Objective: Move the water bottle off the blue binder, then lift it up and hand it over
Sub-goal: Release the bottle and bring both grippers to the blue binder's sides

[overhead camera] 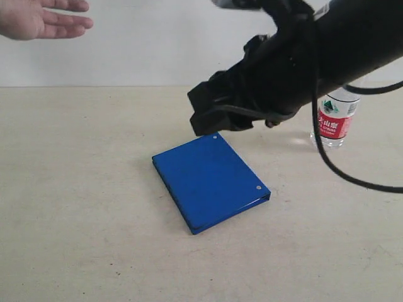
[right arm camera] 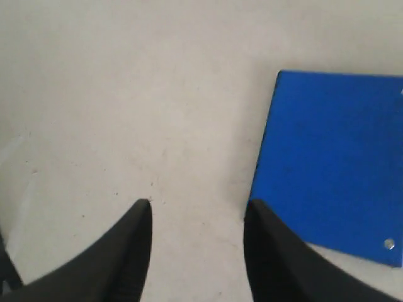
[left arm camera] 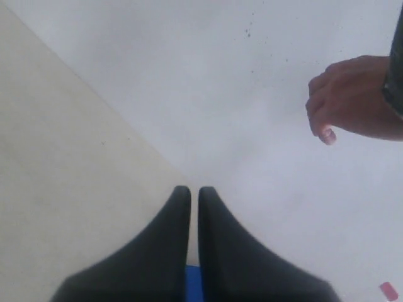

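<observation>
The blue binder [overhead camera: 211, 182] lies flat on the beige table with nothing on it. The water bottle [overhead camera: 337, 116] stands upright on the table to the binder's right, its cap hidden behind a black arm [overhead camera: 296, 69]. That arm crosses from the upper right and ends above the binder's far corner. My right gripper [right arm camera: 199, 204] is open and empty, high over bare table beside the binder [right arm camera: 334, 157]. My left gripper [left arm camera: 194, 190] is shut with nothing in it, facing the wall. A blue sliver [left arm camera: 192, 284] shows below its fingers.
A person's open hand [overhead camera: 38, 19] hovers at the top left against the white wall; it also shows as the hand [left arm camera: 352, 97] in the left wrist view. A black cable [overhead camera: 352, 179] loops down from the arm near the bottle.
</observation>
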Robot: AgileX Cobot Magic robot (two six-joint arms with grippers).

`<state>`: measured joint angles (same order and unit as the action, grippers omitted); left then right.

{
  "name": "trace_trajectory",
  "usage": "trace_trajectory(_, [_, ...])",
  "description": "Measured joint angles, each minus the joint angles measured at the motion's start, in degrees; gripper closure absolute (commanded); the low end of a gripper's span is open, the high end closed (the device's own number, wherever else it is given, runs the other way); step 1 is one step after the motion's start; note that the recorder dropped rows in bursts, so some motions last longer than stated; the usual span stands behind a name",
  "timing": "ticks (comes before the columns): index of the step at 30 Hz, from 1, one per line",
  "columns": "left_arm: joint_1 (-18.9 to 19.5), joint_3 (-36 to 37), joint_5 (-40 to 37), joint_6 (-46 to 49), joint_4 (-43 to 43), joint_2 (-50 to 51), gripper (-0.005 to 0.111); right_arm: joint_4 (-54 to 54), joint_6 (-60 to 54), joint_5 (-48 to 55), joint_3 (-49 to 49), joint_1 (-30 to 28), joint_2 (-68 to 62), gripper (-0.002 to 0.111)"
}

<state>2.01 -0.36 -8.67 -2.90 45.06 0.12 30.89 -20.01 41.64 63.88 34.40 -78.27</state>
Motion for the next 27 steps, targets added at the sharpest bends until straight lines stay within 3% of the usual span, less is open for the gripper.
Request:
trace_trajectory(4, [0.0, -8.2, -5.2, 11.5, 1.4, 0.0, 0.102, -0.1, -5.3, -1.7, 0.0, -0.3, 1.7, 0.067])
trace_trajectory(8, [0.0, -18.4, -11.9, 26.8, 8.5, 4.7, 0.102, 1.4, -4.5, -1.5, 0.0, -0.3, -1.9, 0.067])
trace_trajectory(14, [0.0, -21.9, -25.0, 48.2, 22.4, 30.9, 0.102, 1.7, -4.0, 2.6, 0.0, -0.3, -11.2, 0.067])
trace_trajectory(19, [-0.3, -21.9, -27.7, 67.9, 38.2, 53.9, 0.102, 1.2, -7.1, 2.6, 0.1, -1.5, -11.9, 0.067])
trace_trajectory(22, [-3.4, -21.9, -27.9, 79.1, 48.8, 64.0, 0.102, 0.7, -7.8, 2.6, 0.6, -5.8, -12.9, 0.067])
trace_trajectory(27, [-12.9, -25.4, -25.1, 89.0, 53.4, 78.0, 0.102, 7.1, -11.0, 3.9, 0.6, -17.8, -16.5, 0.067])
